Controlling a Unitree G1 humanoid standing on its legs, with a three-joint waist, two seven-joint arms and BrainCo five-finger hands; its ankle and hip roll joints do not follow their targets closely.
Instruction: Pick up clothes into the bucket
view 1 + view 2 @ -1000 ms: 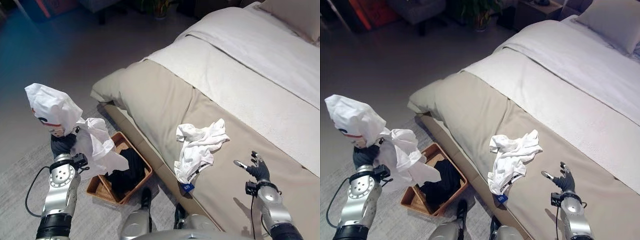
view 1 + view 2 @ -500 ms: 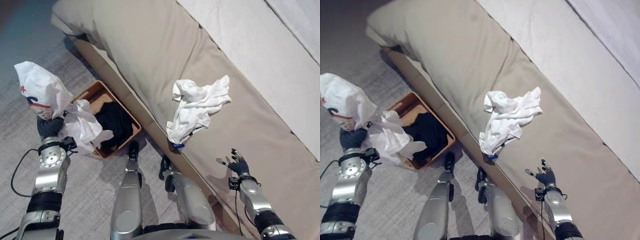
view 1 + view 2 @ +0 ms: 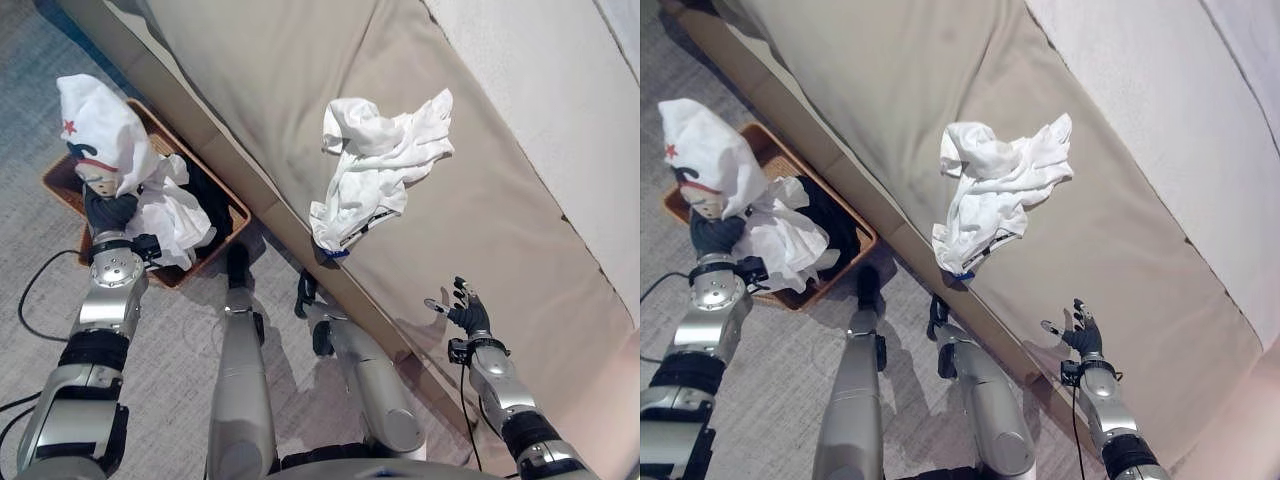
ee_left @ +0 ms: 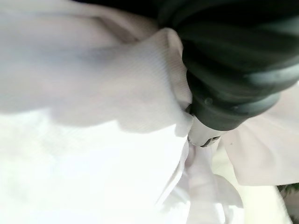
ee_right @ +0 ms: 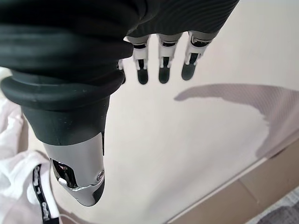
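Lowered over the basket (image 3: 235,213), left hand (image 3: 108,210) grips white garment (image 3: 100,140).

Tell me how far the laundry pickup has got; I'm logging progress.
Done: dark clothes lie in the basket. In hand: the left hand holds a white garment over it. Left: a white shirt on the bed; the right hand is open.

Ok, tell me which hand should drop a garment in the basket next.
Left. The left hand already grips a white garment right above the basket. The right hand is open and empty over the bed, away from the other white garment.
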